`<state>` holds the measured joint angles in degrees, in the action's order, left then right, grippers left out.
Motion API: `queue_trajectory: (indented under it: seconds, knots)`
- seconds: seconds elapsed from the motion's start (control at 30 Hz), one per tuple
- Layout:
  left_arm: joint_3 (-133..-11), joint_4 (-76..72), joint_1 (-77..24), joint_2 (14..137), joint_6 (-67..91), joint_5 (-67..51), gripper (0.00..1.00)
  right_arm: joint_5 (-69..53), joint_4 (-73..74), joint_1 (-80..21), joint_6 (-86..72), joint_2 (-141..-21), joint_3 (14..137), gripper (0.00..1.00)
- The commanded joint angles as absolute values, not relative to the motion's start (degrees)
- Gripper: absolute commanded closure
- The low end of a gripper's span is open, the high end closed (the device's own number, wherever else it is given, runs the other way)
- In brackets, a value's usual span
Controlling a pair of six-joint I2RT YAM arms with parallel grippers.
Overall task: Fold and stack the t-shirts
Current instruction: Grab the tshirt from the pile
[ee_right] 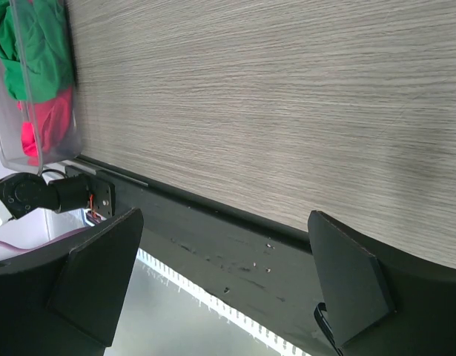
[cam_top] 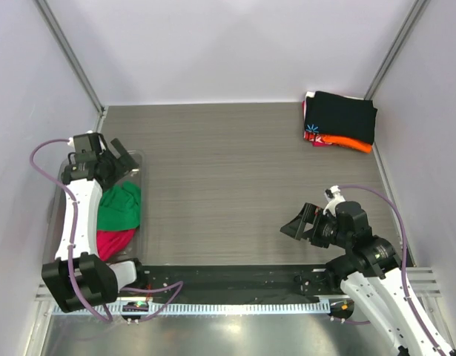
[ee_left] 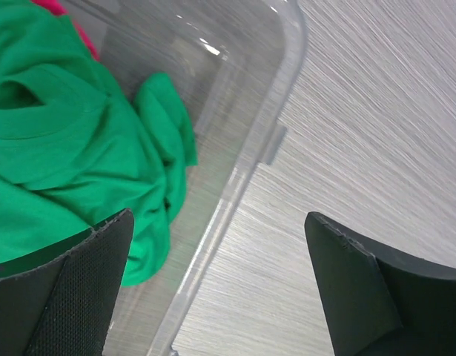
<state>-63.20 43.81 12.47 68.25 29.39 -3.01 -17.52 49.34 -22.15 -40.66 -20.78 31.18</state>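
Note:
A bright green t-shirt (cam_top: 120, 208) lies crumpled in a clear plastic bin (cam_top: 136, 157) at the left, on top of a magenta-pink t-shirt (cam_top: 113, 241). The green shirt fills the left of the left wrist view (ee_left: 72, 141), with a pink scrap (ee_left: 53, 6) at the top. My left gripper (cam_top: 125, 159) is open and empty above the bin's far right rim (ee_left: 279, 111). A folded stack sits at the far right: a black t-shirt (cam_top: 345, 116) over an orange one (cam_top: 354, 144) and a red-patterned one (cam_top: 316, 138). My right gripper (cam_top: 298, 228) is open and empty above the table.
The wood-grain table (cam_top: 235, 178) is walled by white panels on three sides. A black strip and a metal rail (cam_top: 235, 278) run along the near edge, also in the right wrist view (ee_right: 235, 259). The bin with both shirts shows far left there (ee_right: 35, 89).

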Motion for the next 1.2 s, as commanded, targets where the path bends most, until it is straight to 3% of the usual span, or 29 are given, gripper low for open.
queue_trajectory:
  seconds: [0.0, 0.2, 0.57, 0.77, 0.83, 0.87, 1.0, 1.1, 1.17]
  knots:
    - [-63.28, 43.59, 12.74, 66.98, 29.09, 2.19, 0.02, -17.84, 47.64, -22.15, -39.9, -21.0, 31.38, 0.0]
    - [-63.1, 46.75, 15.01, 67.58, 30.23, 17.73, 0.0, -18.28, 48.07, -22.15, -40.08, -20.48, 31.03, 0.0]
    - [-63.72, 45.79, 25.74, 81.46, 32.34, 16.0, 0.0, -19.34, 48.52, -22.15, -37.71, -24.16, 31.73, 0.0]
    - [-66.26, 44.65, 26.46, 88.76, 33.92, 14.43, 0.03, -19.69, 45.36, -22.15, -37.97, -27.51, 31.55, 0.0]
    - [-68.63, 44.38, 26.54, 91.83, 33.84, 11.88, 0.2, -19.69, 45.0, -22.15, -38.14, -27.77, 31.81, 0.0]
    - [-71.17, 44.56, 26.19, 92.37, 33.66, 10.13, 0.44, -19.69, 44.83, -22.15, -38.23, -27.77, 31.99, 0.0]
    - [-80.38, 48.95, 23.48, 89.49, 34.71, 12.9, 0.91, -19.6, 45.0, -22.15, -38.32, -27.33, 31.82, 0.0]
    - [-91.35, 53.77, 18.65, 84.82, 36.56, 16.59, 1.0, -19.69, 44.91, -22.15, -38.58, -27.07, 31.55, 0.0]
    - [-98.4, 58.24, 13.66, 83.06, 38.48, 17.93, 1.0, -19.69, 44.91, -22.15, -38.67, -27.07, 31.64, 0.0]
